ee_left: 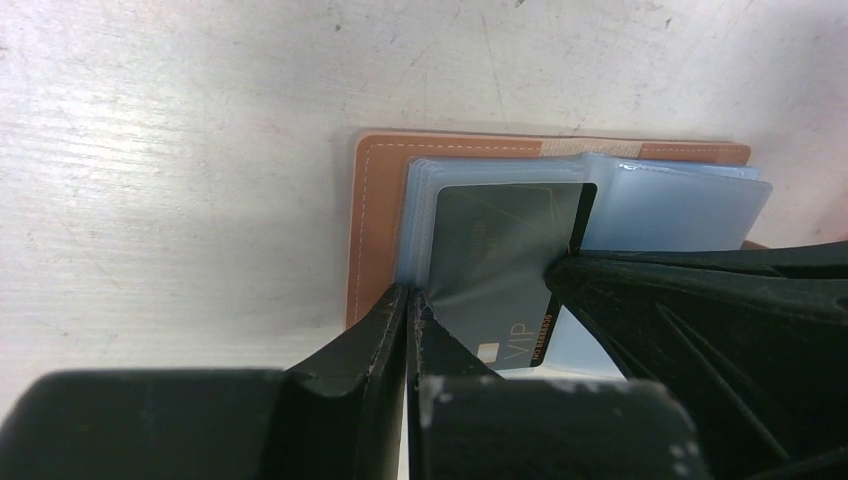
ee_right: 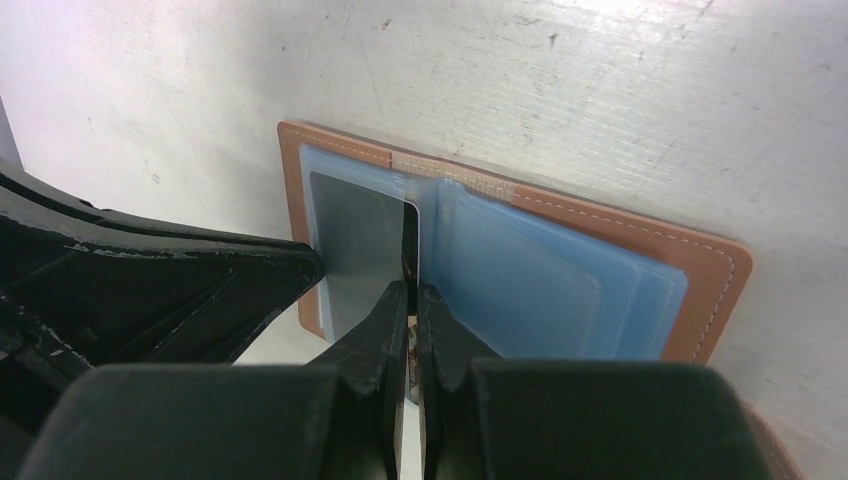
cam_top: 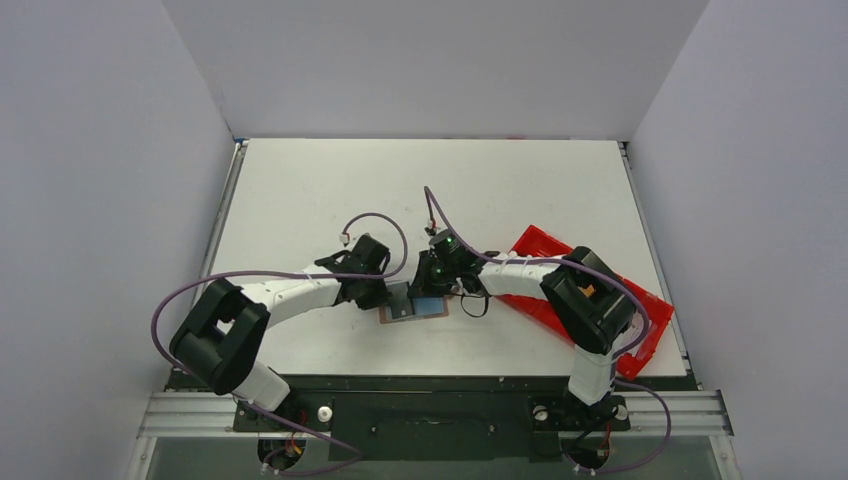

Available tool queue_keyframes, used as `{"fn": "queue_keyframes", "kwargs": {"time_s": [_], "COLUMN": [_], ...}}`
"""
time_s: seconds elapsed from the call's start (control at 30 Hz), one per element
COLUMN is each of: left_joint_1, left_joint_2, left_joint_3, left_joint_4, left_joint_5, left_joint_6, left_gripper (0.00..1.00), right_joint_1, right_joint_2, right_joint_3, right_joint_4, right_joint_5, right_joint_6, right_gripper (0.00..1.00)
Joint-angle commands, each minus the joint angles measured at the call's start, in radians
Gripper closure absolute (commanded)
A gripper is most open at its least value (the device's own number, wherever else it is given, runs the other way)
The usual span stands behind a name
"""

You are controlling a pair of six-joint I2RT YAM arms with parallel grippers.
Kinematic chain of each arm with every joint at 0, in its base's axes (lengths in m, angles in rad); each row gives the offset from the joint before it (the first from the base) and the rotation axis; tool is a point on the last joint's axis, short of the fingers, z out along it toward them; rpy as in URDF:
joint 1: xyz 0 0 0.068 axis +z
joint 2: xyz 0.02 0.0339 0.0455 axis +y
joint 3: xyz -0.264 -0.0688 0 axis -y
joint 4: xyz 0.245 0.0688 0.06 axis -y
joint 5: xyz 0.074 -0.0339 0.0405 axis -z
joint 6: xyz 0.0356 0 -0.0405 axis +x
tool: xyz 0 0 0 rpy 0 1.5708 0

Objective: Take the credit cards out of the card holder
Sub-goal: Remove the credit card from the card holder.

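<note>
Fingers [ee_left: 380,335] of the left gripper [ee_left: 408,300] are pressed together on the near edge of the clear blue plastic sleeves [ee_left: 418,215] of the small brown leather bifold card holder [ee_left: 375,200]. The card holder is laid open and flat on the white table [cam_top: 330,190], near its front edge and between the two arms. The fingers of the right gripper [ee_right: 410,295] are likewise closed, pinched on the edge of a dark rectangular credit card [ee_left: 500,250] marked "VIP". The credit card is seen partly inside a sleeve on the holder's half beside the left gripper. Whether the sleeve film is also caught in that pinch cannot be told. The tips of the two grippers are just beside each other over the open holder. A long red plastic tray [cam_top: 535,245] is seen on the table to the right, under the right arm.
</note>
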Motion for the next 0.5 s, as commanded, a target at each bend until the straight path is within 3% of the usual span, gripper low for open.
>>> {"fn": "queue_keyframes", "kwargs": {"time_s": [0.0,0.3,0.47], "left_joint_1": [-0.009,-0.009,-0.009], "left_joint_2": [0.112,0.102,0.105], "left_joint_3": [-0.108,-0.109,-0.106], "left_joint_4": [-0.142,-0.143,-0.139], "left_joint_5": [-0.056,-0.056,-0.049], "left_joint_6": [0.01,0.004,0.004], "left_gripper": [1.0,1.0,1.0], "right_joint_1": [-0.019,-0.024,-0.03], "right_joint_2": [-0.037,-0.048,-0.046], "right_joint_3": [-0.03,-0.039,-0.068], "right_joint_4": [-0.011,-0.012,0.047], "right_joint_5": [0.043,0.037,-0.003], "right_joint_6": [-0.024,-0.018,0.004], "right_gripper": [1.0,0.84,0.82]}}
